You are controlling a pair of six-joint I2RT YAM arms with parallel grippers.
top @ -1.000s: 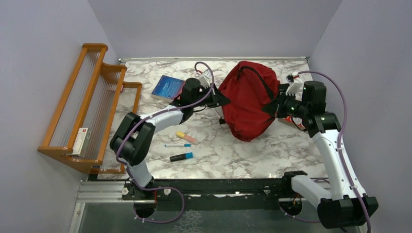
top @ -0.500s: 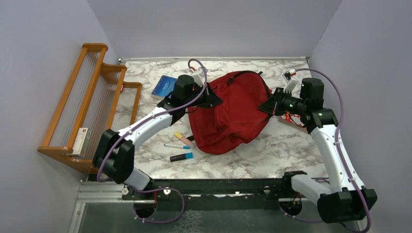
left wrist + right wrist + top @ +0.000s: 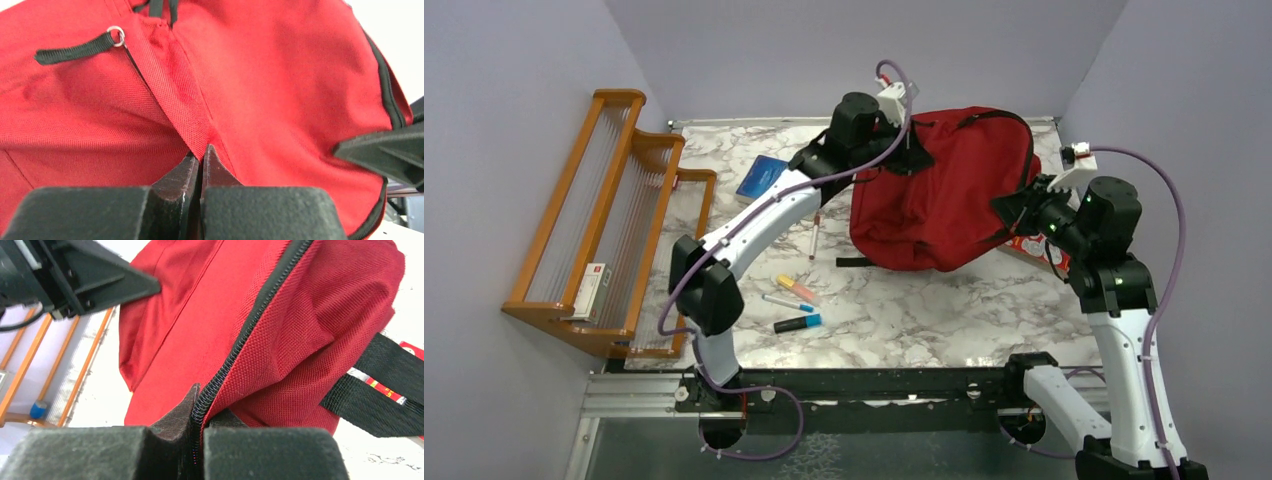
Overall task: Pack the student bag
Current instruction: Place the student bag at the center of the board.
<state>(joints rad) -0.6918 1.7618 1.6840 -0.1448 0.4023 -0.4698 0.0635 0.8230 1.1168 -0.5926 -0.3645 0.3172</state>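
Wooden rack (image 3: 614,200) at left wall; small white-red box (image 3: 596,290) on its lower tier. Blue book (image 3: 762,178), pen (image 3: 814,237), blue highlighter (image 3: 798,322) on marble table (image 3: 904,320). Left gripper (image 3: 200,159): jaws clenched on red fabric fold of student bag (image 3: 944,200). Bag slung between both grippers, far right of table. Right gripper (image 3: 198,396): jaws clamped on bag's black zipper edge.

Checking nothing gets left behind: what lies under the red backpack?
Under the student bag, a flat red-and-white item pokes out at its right edge. The bag hides the rest of it and whatever else lies beneath.
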